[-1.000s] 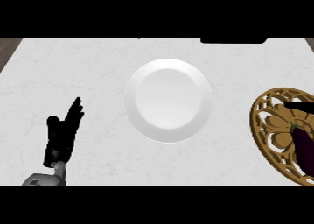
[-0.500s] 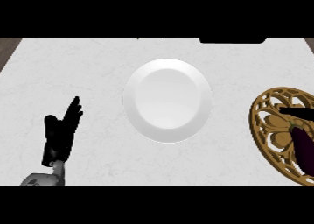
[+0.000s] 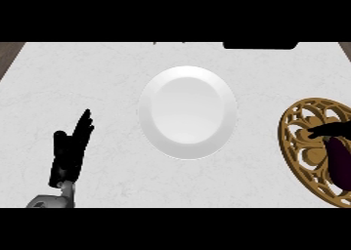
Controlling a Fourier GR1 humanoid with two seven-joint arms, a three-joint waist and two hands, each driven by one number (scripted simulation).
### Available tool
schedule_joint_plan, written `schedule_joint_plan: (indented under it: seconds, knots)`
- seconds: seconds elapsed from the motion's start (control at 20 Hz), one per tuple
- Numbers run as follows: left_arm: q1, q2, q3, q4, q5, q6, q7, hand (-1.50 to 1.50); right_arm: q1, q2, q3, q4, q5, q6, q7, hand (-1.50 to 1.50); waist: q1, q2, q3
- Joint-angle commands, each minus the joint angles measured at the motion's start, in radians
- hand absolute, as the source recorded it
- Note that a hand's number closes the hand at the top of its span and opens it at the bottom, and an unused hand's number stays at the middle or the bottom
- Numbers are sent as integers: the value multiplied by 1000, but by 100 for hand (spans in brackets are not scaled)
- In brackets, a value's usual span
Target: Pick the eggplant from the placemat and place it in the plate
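— Head view first: where does the eggplant [image 3: 341, 163] lie?

— On the gold openwork placemat [image 3: 299, 146] at the right edge of the pale surface [image 3: 98, 78]. It is dark purple and lies lengthwise near the mat's middle, partly cut by the frame.

— And the plate [image 3: 187, 112]?

— White, near the centre of the surface, well apart from the placemat, with nothing on it.

— What is the right hand [image 3: 337, 130] doing?

— Only dark fingers show, reaching in from the right edge just above the eggplant's upper end. I cannot tell whether they are spread or curled, or whether they touch it.

— The left hand [image 3: 70, 151]?

— Resting at lower left, fingers straight and pointing up, holding nothing.
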Motion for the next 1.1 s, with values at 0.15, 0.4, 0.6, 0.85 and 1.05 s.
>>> schedule_joint_plan:
  seconds: [0.15, 0.4, 0.6, 0.85, 1.05]
  knots:
    - [-38, -1, 27, -27, 6, -16, 46, 0, -54, 55, -2, 69, 55, -21, -117, 150, 1, 4, 4]
    - [7, -48, 6, -20, -37, 19, 36, 0, 21, 75, -57, 1, 62, -108, -94, 150, -9, 2, 4]
    - [47, -34, 22, 8, -35, -8, -38, 0, 8, 68, -153, 11, 38, -194, -48, 150, -9, 2, 3]
    - [3, -16, 4, -26, -19, -39, 36, 0, -120, 497, -82, -159, 58, -304, 437, 150, 30, -15, -3]
    - [-15, -25, -17, -27, -30, -42, 46, 0, -214, 687, -37, -221, 139, -420, 671, 150, 50, -21, -5]
